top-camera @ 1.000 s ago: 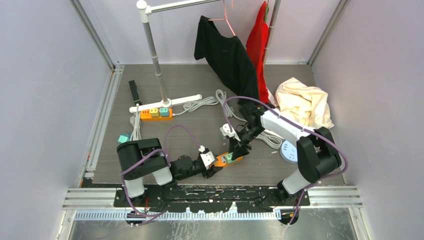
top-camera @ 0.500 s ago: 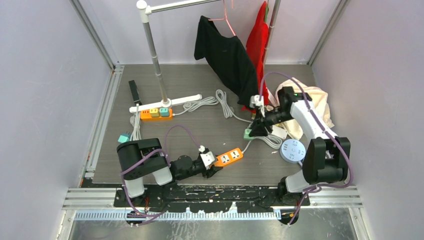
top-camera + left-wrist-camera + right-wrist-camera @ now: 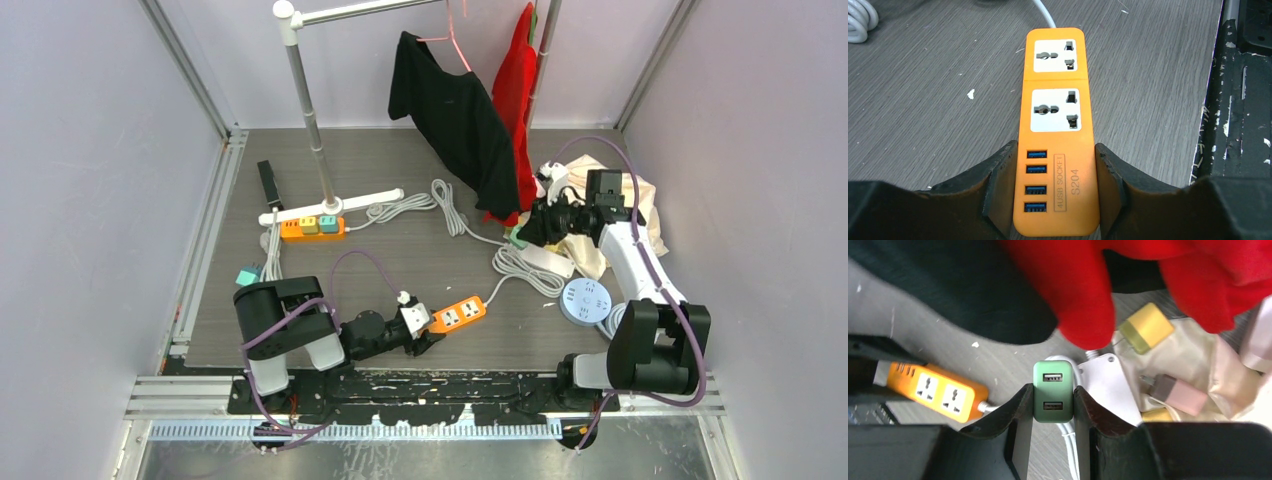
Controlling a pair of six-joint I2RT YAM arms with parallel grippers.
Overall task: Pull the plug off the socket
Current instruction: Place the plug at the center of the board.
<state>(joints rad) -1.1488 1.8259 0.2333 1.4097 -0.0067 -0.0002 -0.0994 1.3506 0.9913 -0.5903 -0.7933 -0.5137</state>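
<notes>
One orange socket strip (image 3: pixel 1057 135) — face up, lengthwise in left end effector (image 3: pixel 1055 165).

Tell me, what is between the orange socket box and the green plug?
Top view: a white cord from the orange plastic socket strip loops over bare grey tabletop toward the green square plug in the right pincer.

Orange socket strip (image 3: pixel 1057 135): flat on the table, two universal outlets, four blue USB ports, its USB end clamped by the left gripper (image 3: pixel 1055 192). Green plug (image 3: pixel 1053 391): two-port USB adapter, detached, well apart, clamped in the right gripper (image 3: pixel 1052 407).
</notes>
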